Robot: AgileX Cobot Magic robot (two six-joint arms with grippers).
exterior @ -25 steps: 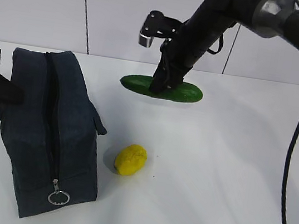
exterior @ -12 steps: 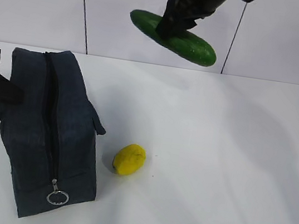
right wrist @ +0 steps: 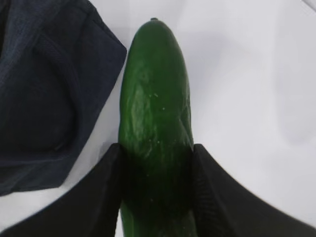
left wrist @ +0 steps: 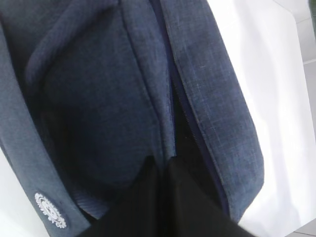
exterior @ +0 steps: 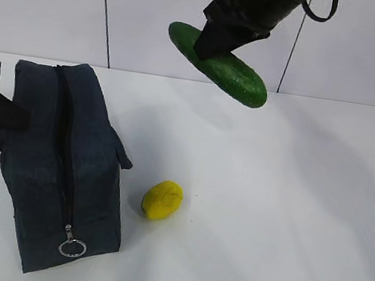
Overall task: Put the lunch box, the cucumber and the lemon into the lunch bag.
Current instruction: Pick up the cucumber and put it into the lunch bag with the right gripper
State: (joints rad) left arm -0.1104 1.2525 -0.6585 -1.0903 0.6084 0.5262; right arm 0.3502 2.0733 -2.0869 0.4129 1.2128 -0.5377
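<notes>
Exterior view: one cucumber (exterior: 220, 66), one lemon (exterior: 162, 200).

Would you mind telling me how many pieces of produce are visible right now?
2. The cucumber is held in the air above the table; the lemon lies on the table beside the lunch bag. Anything inside the bag is hidden.

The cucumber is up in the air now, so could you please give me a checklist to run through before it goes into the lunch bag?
1. Right gripper closed on the cucumber: ok.
2. Cucumber clear of the table: ok.
3. Lunch bag zipper open wide enough: cannot tell.
4. Left gripper shut, at the bag's opening: ok.
5. Lemon out of the path, beside the bag: ok.
6. Lunch box already inside: cannot tell.
</notes>
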